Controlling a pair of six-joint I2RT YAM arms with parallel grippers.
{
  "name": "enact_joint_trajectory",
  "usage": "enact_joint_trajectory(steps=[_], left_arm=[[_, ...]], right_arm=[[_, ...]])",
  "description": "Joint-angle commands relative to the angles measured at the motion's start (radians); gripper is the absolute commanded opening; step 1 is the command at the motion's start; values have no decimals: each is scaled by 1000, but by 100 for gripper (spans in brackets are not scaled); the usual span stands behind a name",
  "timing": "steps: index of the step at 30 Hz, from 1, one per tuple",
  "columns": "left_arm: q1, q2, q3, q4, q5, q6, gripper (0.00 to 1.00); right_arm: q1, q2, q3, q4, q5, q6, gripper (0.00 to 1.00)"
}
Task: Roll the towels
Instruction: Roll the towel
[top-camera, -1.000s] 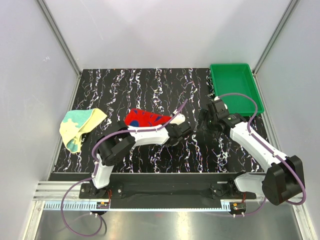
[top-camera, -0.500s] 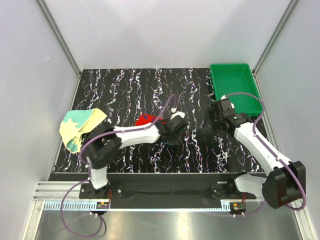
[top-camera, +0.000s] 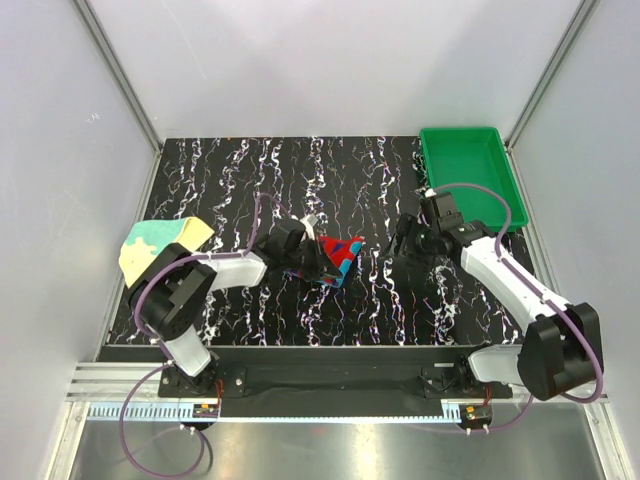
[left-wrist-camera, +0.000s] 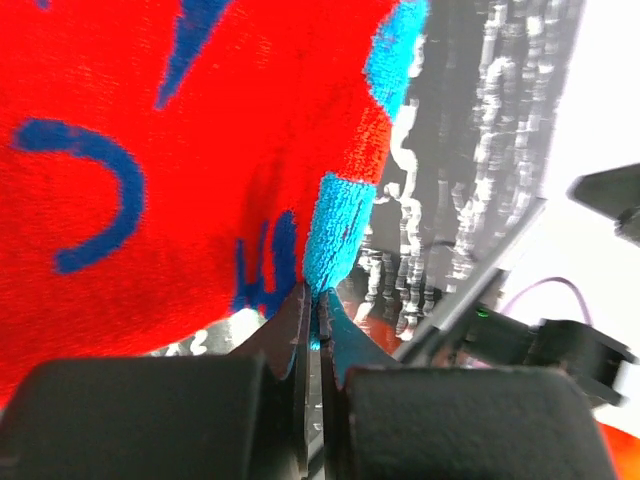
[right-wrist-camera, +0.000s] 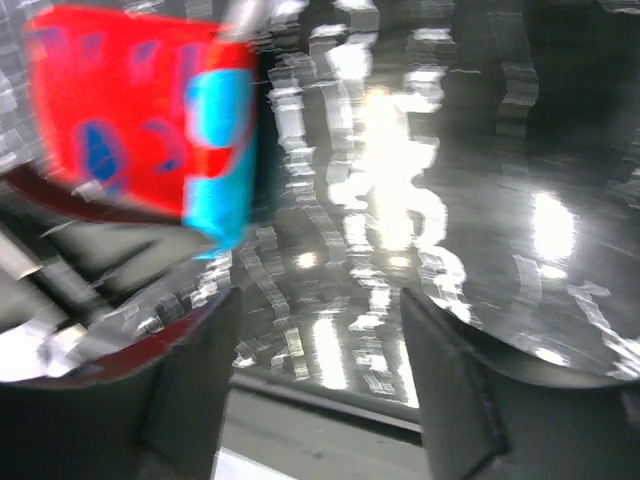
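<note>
Pinching the red towel (top-camera: 335, 258) by its corner mid-surface in closed left fingers (left-wrist-camera: 285, 335), right fingers (right-wrist-camera: 195, 390) apart and empty, we risk that thin grip slipping; the yellow towel (top-camera: 148, 250) lies at the left edge.

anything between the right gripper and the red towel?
Nothing but bare black marbled tabletop between the right gripper and the red, blue-blotched cloth towel; clear in the top external view.

Tabletop (top-camera: 250, 180): centre towel (top-camera: 338, 255) sits mid-tabletop, its front right corner pinched in the left hand (left-wrist-camera: 314, 318). Second towel (top-camera: 160, 245) lies at the left edge, lapping over it. Tray (top-camera: 470, 185) sits in the far right corner. Right hand (top-camera: 410, 242) is right of the centre towel, apart from it, near the tray.
</note>
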Motion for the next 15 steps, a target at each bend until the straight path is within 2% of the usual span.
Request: enact_joint_trajectory(steps=[1, 2, 6, 10, 15], left_arm=[[32, 6, -47, 203, 106, -143, 0], [41, 5, -73, 218, 112, -162, 0], [70, -2, -76, 175, 94, -191, 0], [99, -12, -61, 45, 66, -187, 0], [130, -6, -56, -30, 58, -181, 0]], right_arm=[[-2, 19, 1, 177, -235, -13, 69], [-2, 27, -5, 238, -296, -7, 66], [3, 87, -10, 323, -361, 26, 58], [12, 183, 7, 410, -389, 46, 42], [56, 311, 66, 483, -418, 64, 35]])
